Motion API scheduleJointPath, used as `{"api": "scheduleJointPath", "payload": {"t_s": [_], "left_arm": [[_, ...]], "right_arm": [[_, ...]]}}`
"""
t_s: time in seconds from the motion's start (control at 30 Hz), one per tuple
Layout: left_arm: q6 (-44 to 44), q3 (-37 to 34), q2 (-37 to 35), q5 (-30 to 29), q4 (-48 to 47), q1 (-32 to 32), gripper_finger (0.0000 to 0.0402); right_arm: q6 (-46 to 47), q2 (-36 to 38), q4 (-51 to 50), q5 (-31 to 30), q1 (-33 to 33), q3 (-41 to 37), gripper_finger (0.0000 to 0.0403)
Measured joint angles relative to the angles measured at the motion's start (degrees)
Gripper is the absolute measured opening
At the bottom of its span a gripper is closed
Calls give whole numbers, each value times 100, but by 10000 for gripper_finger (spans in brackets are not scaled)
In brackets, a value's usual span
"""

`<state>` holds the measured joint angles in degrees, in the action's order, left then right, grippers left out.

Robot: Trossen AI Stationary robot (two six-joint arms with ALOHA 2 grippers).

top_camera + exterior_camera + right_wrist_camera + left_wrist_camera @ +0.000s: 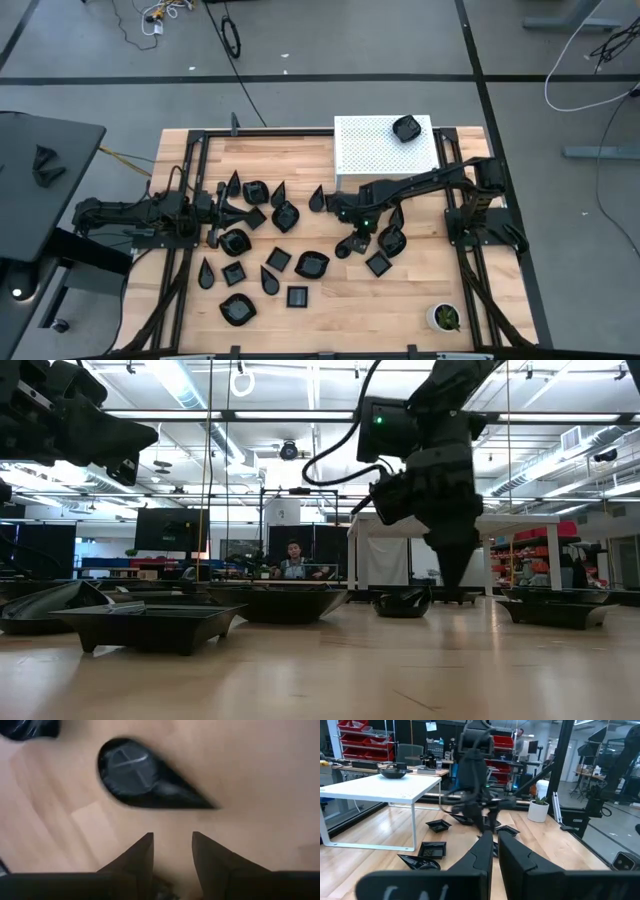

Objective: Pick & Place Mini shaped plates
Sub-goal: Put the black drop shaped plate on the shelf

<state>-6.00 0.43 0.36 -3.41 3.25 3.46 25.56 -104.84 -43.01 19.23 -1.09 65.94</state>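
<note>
Lots of little black plates (311, 264) lie spread over the wooden table (400, 300). The right gripper (171, 840) hangs with its fingers apart just above a teardrop plate (137, 775). Farther back, one plate (406, 128) sits on the white stand (370, 150). The left gripper (494, 840) is pinched nearly closed, holding nothing.

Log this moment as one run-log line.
right claw: open, above teardrop plate, nothing held | left claw: shut, waiting at table's left | one plate on white stand
</note>
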Motion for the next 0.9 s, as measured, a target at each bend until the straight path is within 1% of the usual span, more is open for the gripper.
{"api": "scheduleJointPath", "payload": {"t_s": [0.2,0.3,0.4,0.57,0.9], "left_arm": [[75,0,0,-152,-1,0,32],[70,0,0,-152,-1,-2,32],[70,0,0,-151,-1,-2,32],[68,0,0,-150,-3,-1,32],[28,0,0,-150,-5,-1,32]], "right_arm": [[339,0,619,-109,53,-212,137],[498,0,882,-351,32,-392,137],[508,0,1257,-618,0,-546,137],[421,0,1724,-736,0,-592,137],[394,2,1747,-668,-24,-591,137]]}}
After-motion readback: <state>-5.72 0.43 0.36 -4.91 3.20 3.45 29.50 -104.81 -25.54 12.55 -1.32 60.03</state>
